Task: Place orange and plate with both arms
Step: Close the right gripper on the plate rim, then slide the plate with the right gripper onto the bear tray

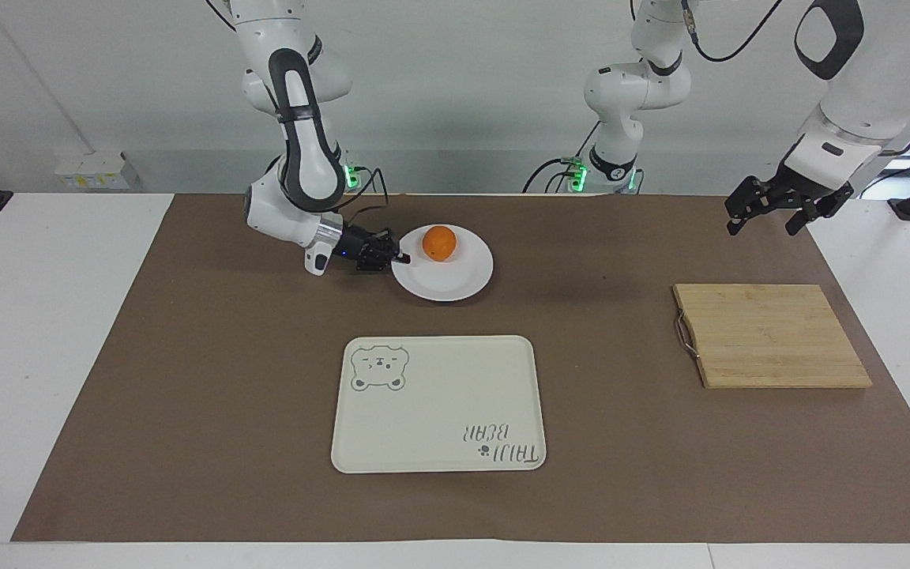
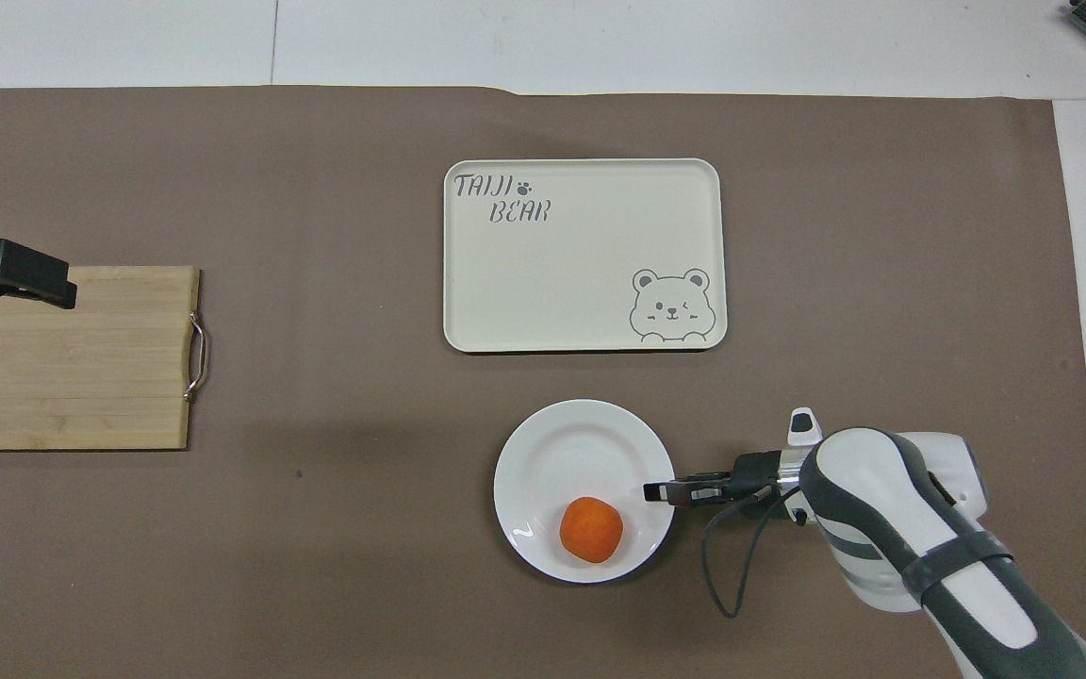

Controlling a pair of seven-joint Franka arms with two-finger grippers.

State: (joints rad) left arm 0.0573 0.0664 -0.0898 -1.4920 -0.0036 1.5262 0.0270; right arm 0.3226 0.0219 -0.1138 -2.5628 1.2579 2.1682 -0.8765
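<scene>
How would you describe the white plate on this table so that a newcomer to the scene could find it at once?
Start from the cream bear tray at the middle of the brown mat: the plate lies on the mat nearer to the robots, with the right gripper at its rim. It is round, glossy plain white and carries an orange, unlike the rectangular printed tray and the wooden cutting board.

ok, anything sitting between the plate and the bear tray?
Nothing visible. Only bare brown mat lies between the plate and the tray. The orange rides on the plate, and the right gripper is at the plate's rim, on the right arm's side.
</scene>
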